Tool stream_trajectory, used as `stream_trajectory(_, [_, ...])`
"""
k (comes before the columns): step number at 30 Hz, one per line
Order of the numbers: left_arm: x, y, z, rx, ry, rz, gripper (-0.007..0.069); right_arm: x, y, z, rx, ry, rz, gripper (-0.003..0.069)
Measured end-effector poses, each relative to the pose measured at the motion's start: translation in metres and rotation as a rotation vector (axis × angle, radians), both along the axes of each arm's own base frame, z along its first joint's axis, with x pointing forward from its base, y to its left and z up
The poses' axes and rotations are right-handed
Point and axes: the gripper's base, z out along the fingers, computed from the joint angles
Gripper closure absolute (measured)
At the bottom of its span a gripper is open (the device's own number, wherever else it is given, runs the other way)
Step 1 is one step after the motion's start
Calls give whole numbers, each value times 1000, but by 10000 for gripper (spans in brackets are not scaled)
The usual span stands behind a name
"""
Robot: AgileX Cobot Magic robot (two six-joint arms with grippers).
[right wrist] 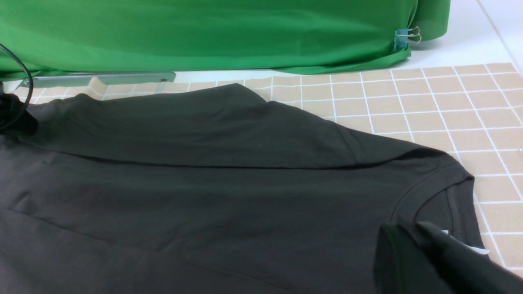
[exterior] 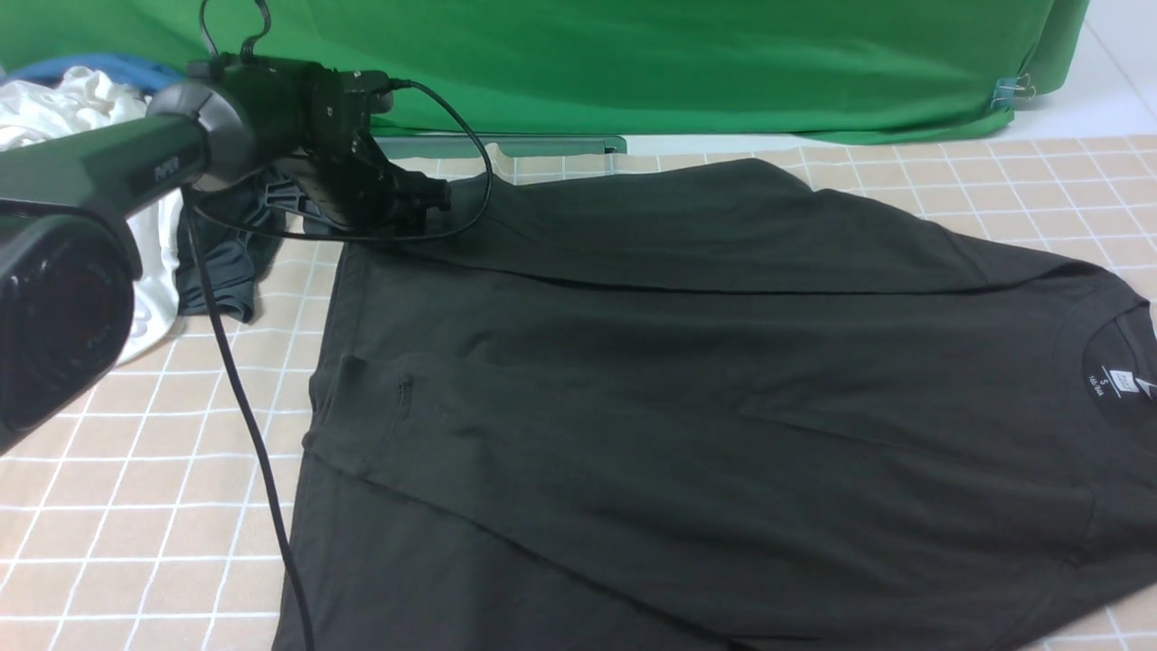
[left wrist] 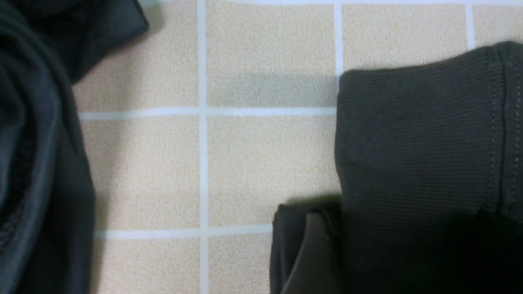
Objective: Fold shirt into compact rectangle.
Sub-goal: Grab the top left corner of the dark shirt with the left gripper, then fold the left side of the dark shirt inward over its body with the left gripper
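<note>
L end effector (exterior: 425,194) is sitting beside shirt (exterior: 723,380) hem corner, grip unclear; R end effector (right wrist: 425,249), clenched, is hovering high, short of collar (right wrist: 433,183). Rec: pinch both layers, pull taut.

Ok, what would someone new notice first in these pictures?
A big black shirt covers most of the checked mat, collar to the right, far edge folded over. The left gripper sits at its far left corner; a green cloth hangs behind, with a clothes pile at far left.
</note>
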Motion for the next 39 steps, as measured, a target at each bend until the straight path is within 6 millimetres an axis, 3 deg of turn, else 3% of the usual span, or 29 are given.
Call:
stream_trajectory(2, [0, 0, 0, 0, 2, 0, 179, 0, 0, 0, 0, 0, 0, 580])
stream_trajectory(4, [1, 0, -1, 3, 3, -2, 245, 0, 0, 0, 0, 0, 0, 578])
stream_trajectory(6, [1, 0, -1, 8, -1, -6, 348, 0, 0, 0, 0, 0, 0, 576])
stream_trajectory(7, [1, 0, -1, 8, -1, -6, 361, 0, 0, 0, 0, 0, 0, 575])
stream_trajectory(8, [1, 0, -1, 10, -3, -8, 470, 0, 0, 0, 0, 0, 0, 573])
stream_trajectory(9, [1, 0, 1, 12, -6, -13, 527, 0, 0, 0, 0, 0, 0, 571])
stream_trajectory(11, [0, 1, 5, 21, -11, -26, 573, 0, 0, 0, 0, 0, 0, 570])
stream_trajectory(16, [-5, 1, 33, 21, -35, -33, 586, 0, 0, 0, 0, 5, 1, 570])
stream_trajectory(19, [-13, 1, 61, 3, -47, -40, 586, 0, 0, 0, 0, 5, 1, 569])
stream_trajectory(22, [-25, -1, 86, -25, -24, -61, 586, 0, 0, -1, 0, 6, 1, 568])
stream_trajectory(32, [-67, -2, 140, -75, 91, -107, 586, 0, 0, -1, 0, 8, 2, 567])
stream_trajectory(36, [-85, -1, 150, -95, 105, -108, 586, 0, 0, -1, -19, 6, 9, 567])
stream_trajectory(39, [-102, 0, 144, -112, 153, -100, 586, 0, 0, -1, -28, 5, 12, 567])
